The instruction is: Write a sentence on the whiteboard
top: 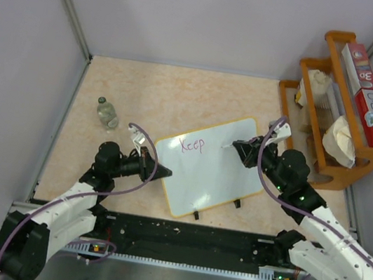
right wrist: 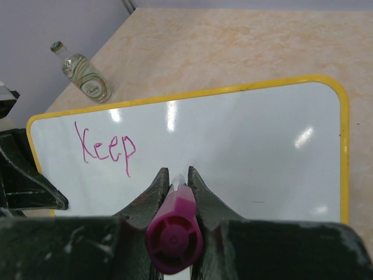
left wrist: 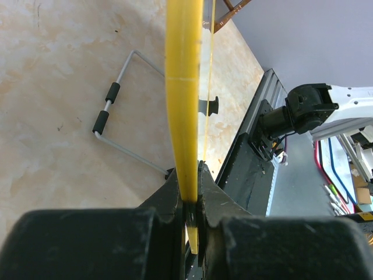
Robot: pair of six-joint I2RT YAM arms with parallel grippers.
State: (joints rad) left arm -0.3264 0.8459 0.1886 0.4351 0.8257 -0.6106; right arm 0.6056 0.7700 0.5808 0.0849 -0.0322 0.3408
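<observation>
Whiteboard (top: 213,176) sits mid-tabletop (top: 151,92). The sentence (top: 192,144) reads "Keep" at its upper left. Left claw (top: 161,171) is clamped on the whiteboard's yellow left rim. Right claw (top: 240,148) is clamped on a purple marker (right wrist: 175,230) over the whiteboard's upper right. Bottle (top: 107,113) stands left of the whiteboard.

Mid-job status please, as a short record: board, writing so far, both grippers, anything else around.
board: whiteboard, yellow rim, skewed on the table
writing: only "Keep", pink, near the board's far left corner
left gripper: shut on the whiteboard's rim
right gripper: shut on a pink marker, aimed at the board right of "Keep"; tip contact unclear
other: bottle standing left of the board; wooden rack at far right
</observation>
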